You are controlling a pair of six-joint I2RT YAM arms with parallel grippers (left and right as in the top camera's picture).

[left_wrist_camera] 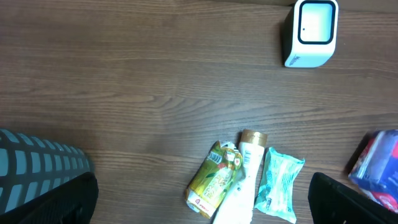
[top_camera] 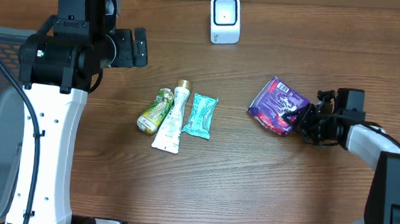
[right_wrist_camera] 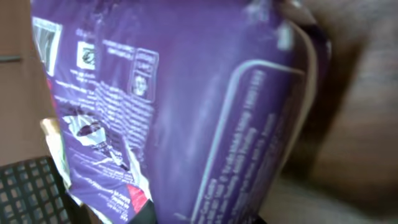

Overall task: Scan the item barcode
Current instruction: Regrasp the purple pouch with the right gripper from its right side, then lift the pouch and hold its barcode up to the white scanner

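Glossy crinkled purple pouch (right_wrist_camera: 186, 112) nipped in right gripper (top_camera: 302, 122)

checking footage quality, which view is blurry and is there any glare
Right wrist: the purple packet fills the frame, soft and smeared, pale sheen on its wrap, small print unreadable. Overhead: sharp, evenly lit, the scanner crisp. Left wrist: slightly soft, no glare.

Blurred fine print and small symbols on the purple packet (right_wrist_camera: 186, 93), none legible.
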